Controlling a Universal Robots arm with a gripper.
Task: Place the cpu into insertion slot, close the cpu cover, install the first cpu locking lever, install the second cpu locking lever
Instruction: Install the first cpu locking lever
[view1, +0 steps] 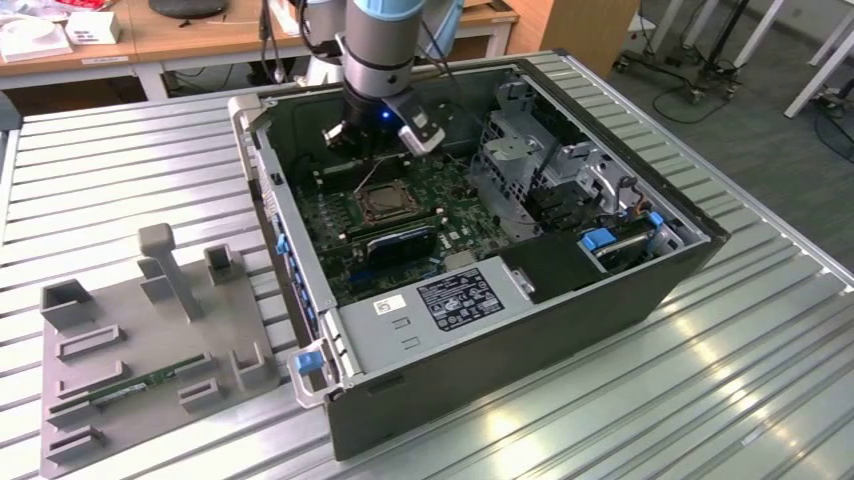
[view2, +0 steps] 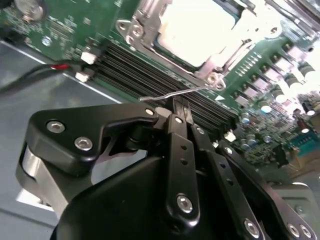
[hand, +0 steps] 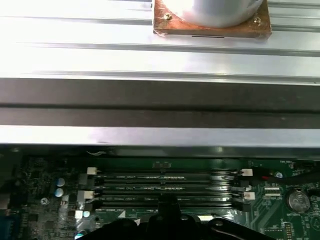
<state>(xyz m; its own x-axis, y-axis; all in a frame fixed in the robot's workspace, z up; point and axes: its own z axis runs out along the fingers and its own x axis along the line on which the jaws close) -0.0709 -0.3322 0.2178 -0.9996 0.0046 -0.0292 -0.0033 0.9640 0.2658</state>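
- Working at the gripper (view2: 181, 106), the second wrist view shows the two fingers brought together with no gap. The thin wire of a cpu locking lever (view2: 200, 90) lies at their tips. It cannot be determined whether the wire is pinched between the fingers or only pressed against them.
- Just beyond the fingertips, the lever crosses above the black memory slots (view2: 135, 70), which lie between the gripper and the socket.
- Past the memory slots, the cpu (view2: 197, 25) sits in the insertion slot (view1: 387, 202), its pale face showing through the cut-out of the cpu cover (view2: 142, 27). The cover appears to lie down over the chip.
- In the exterior view, the gripper (view1: 380, 135) hangs inside the open computer case (view1: 534, 330), above the motherboard (view1: 461, 215) and near the socket.
- Hazard, slip: the wire is thin and smooth. A light or off-centre hold could let it spring free and swing upward.
- Hazard, collision: the tips stand close above the memory slots. A low sweep could scrape their latches or nearby board components.
- Hazard, incomplete lock: a lever that misses its retaining hook would leave the cover loose, so the chip would not be clamped evenly.
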